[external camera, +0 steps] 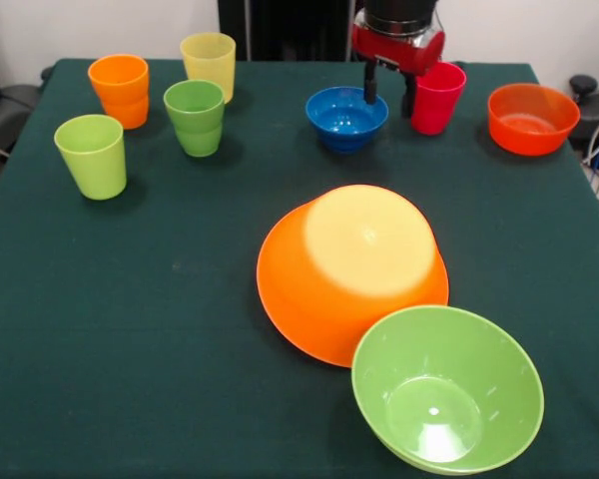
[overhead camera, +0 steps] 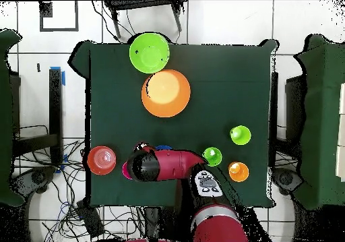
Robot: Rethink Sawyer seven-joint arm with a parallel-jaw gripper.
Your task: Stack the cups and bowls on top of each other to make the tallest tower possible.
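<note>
Claw (external camera: 390, 97) hangs open, over the blue bowl's rim, beside the red-pink cup.

The front view looks from across the worktop (external camera: 180, 329) toward the robot, angled down and fairly close, so the worktop fills nearly the whole picture and the arm (external camera: 399, 30) enters at the top edge. The overhead view looks straight down from well above, with the whole worktop (overhead camera: 222, 64) and surrounding floor in sight and the arm (overhead camera: 168, 166) reaching up from the bottom. Both share the worktop, turned half round between them.
</note>
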